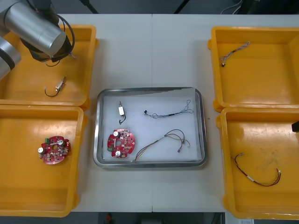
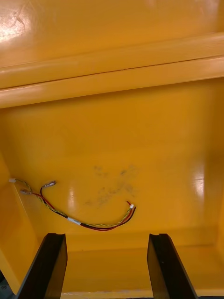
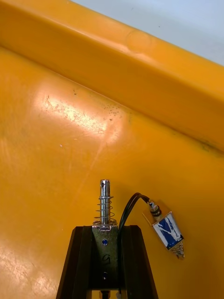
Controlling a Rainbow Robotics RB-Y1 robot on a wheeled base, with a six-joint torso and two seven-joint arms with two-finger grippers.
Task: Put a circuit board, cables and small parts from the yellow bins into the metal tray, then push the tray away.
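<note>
The left gripper [image 3: 106,230] is over the far left yellow bin [image 1: 28,88]. Its jaws are pinching a held metal part [image 3: 105,205], and the part's spring-wound pin sticks out past the fingertips. Just beside it, on the bin's floor, lies a loose metal part [image 3: 166,230] (blue-marked, with a black cable [image 3: 128,208] curving off it).

The right gripper [image 2: 107,240] hangs over the near right yellow bin [image 1: 280,140], jaws spread with nothing between them. A red and yellow cable [image 2: 88,223] lies on that bin's floor, just beyond the fingertips.

The metal tray [image 1: 201,126] sits on the counter [image 1: 154,51] between the bins and is white inside. It holds:
- a round red circuit board [image 1: 121,143] at its near left
- a tray metal part [image 1: 121,111] beyond the board
- a blue and white cable [image 1: 168,113] towards its far right
- a thin dark cable [image 1: 163,139] at its near right

A spare circuit board [image 1: 54,150] lies in the near left yellow bin [image 1: 18,186]. A short twisted cable [image 1: 235,50] lies in the far right yellow bin [image 1: 261,88].
</note>
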